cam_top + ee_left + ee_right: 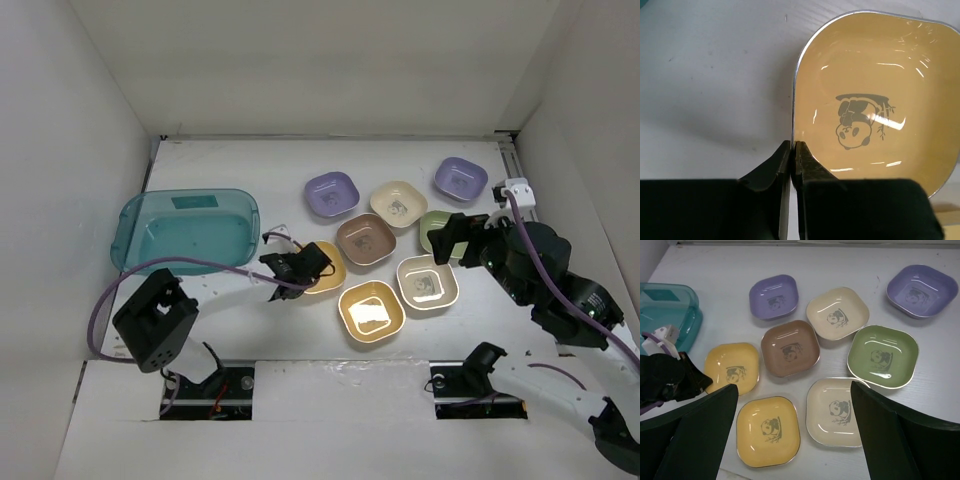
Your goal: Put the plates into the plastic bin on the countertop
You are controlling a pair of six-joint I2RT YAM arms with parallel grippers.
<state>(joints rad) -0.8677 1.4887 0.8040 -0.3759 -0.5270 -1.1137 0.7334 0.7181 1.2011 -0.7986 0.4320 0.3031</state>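
Left fingers closed on rim of orange plate, mid-surface, just right of plastic bin. Bin sits by left edge of surface. Right fingers spread wide, gripping nothing, above green plate. Purple plates, cream plate, brown plate, beige plate, yellow plate clustered flat, centre toward right edge.

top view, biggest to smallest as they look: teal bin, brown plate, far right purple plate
1. teal bin, clearly largest.
2. brown plate and purple plate look about alike. The purple one sits farther back, so I won't rank them.
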